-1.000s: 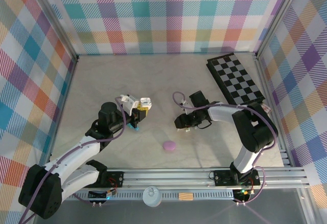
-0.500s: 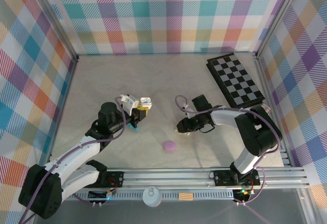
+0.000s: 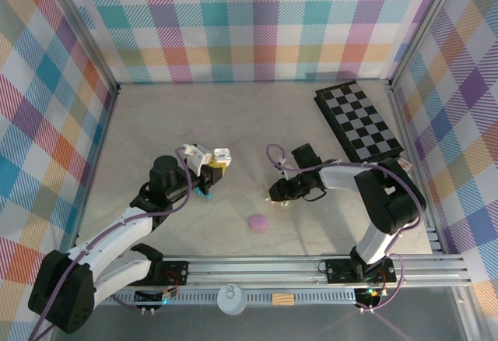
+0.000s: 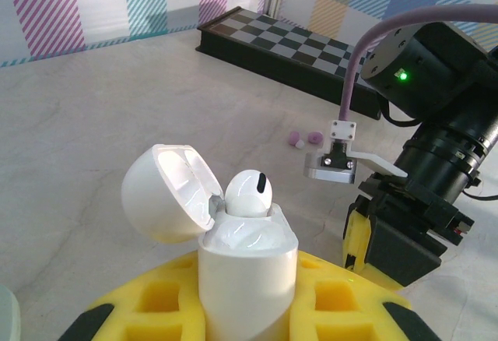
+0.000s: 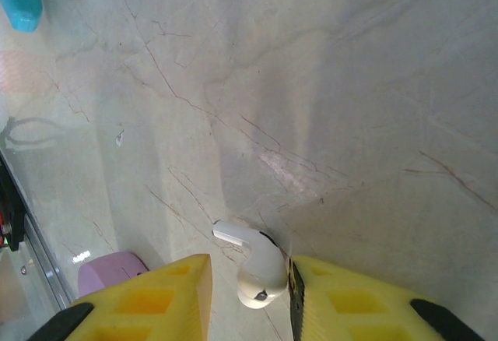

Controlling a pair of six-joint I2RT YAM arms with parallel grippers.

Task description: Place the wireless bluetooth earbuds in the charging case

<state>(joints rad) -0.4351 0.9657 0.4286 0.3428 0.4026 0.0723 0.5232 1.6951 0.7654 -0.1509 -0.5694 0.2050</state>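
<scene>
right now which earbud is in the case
The white earbud sitting in the open white charging case in the left tool; the other earbud lies on the table between the fingers of the right tool.

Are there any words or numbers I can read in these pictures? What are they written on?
None can be read: no words, numbers, brands or signs.
The white charging case and the earbud in it are plain.
The checkered board shows only squares.
The green light is a lamp, not writing.
The round thing at the rail is too small to tell.
</scene>
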